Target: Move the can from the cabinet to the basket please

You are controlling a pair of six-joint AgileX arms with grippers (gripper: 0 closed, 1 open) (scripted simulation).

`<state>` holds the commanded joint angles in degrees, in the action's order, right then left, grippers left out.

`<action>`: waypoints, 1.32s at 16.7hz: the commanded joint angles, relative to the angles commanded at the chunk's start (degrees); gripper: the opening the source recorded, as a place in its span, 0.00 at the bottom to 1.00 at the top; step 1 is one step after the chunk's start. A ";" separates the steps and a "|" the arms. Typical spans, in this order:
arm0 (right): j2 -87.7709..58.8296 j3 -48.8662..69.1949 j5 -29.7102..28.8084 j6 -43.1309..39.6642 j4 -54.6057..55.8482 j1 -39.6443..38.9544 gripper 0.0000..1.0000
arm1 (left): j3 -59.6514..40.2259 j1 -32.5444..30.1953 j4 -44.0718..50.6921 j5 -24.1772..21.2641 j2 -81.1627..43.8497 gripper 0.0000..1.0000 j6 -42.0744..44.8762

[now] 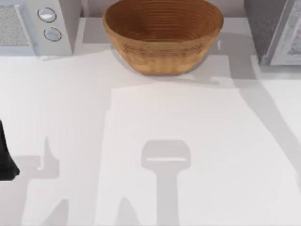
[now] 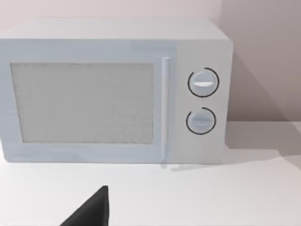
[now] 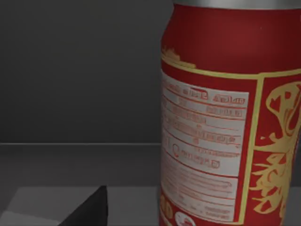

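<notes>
Items counted: one can (image 3: 225,122), one basket (image 1: 162,35), one cabinet (image 1: 275,28), one white microwave (image 2: 113,89) with two round knobs (image 2: 203,83).

Can: upright, red sides with gold ornament and a white label panel, silver top rim; standing on a grey floor inside a dark grey enclosure, close in front of the right wrist camera. Label print too fine to read; no brand legible.

Basket: golden brown wicker, ringed coils inside, at the far middle of the bench (image 1: 188,165). Nothing seen inside it.

Cabinet: grey speckled, pale framed door panel, at the far right corner of the bench. Microwave at the far left corner, door shut, vertical handle beside the knobs.

Surface: plain white bench, crossed by grey shadows. Pale wall behind the microwave in the left wrist view.

Left arm (image 1: 7,157): dark, at the left edge of the bench, facing the microwave. State of left claw: cannot tell.

Right claw: one dark fingertip (image 3: 89,209) visible near the can, not touching it. Released or clenched: cannot tell.
</notes>
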<state>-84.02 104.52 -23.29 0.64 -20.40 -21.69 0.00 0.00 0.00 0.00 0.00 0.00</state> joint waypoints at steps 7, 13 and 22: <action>-8.75 9.11 2.58 0.00 -0.10 2.65 1.00 | 0.00 0.00 0.00 0.00 0.00 1.00 0.00; -12.47 12.85 3.80 0.00 -0.11 3.93 1.00 | 0.00 0.00 0.00 0.00 0.00 1.00 0.00; -12.47 12.85 3.80 0.00 -0.11 3.93 0.40 | 0.00 0.00 0.00 0.00 0.00 1.00 0.00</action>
<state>-96.49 117.37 -19.49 0.64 -20.52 -17.77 0.00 0.00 0.00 0.00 0.00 0.00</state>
